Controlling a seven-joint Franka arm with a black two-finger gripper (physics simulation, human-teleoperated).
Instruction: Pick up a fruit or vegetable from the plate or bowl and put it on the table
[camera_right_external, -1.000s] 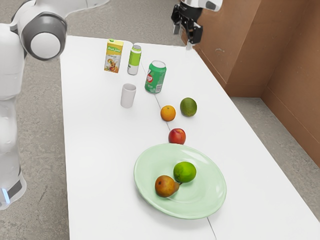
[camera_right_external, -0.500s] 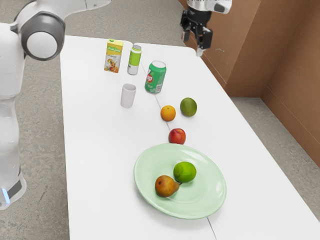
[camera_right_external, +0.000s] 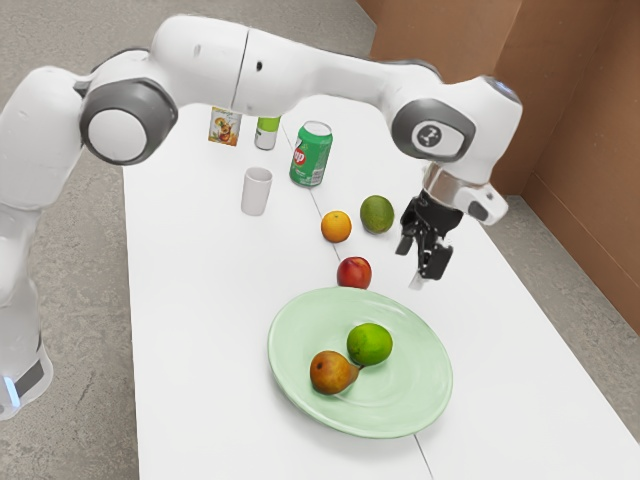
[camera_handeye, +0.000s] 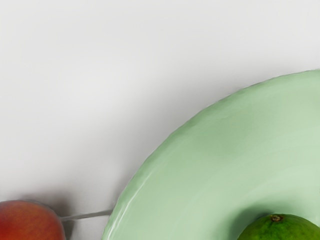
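My gripper (camera_right_external: 416, 264) hangs above the table beyond the plate's far edge, over toward the exterior view's right, with its fingers apart and nothing between them. Below it, a wide pale green plate (camera_right_external: 410, 400) holds a green lime (camera_right_external: 370, 343) and a brown pear (camera_right_external: 330, 372), which lie close together. In the wrist view, the plate (camera_handeye: 210, 160) shows part of its rim, and the lime (camera_handeye: 282, 230) is cut off by the picture's edge.
Just outside the plate is a red fruit (camera_right_external: 354, 272), also in the wrist view as a red fruit (camera_handeye: 30, 222). Farther along the table (camera_right_external: 200, 300) stand an orange (camera_right_external: 336, 227), an avocado (camera_right_external: 377, 214), a white cup (camera_right_external: 256, 191), a green can (camera_right_external: 311, 155) and, partly behind the arm, a juice carton (camera_right_external: 224, 127).
My arm has swung from the table's far end toward the plate, bringing the gripper down the exterior view. The plate and the fruits have stayed where they were.
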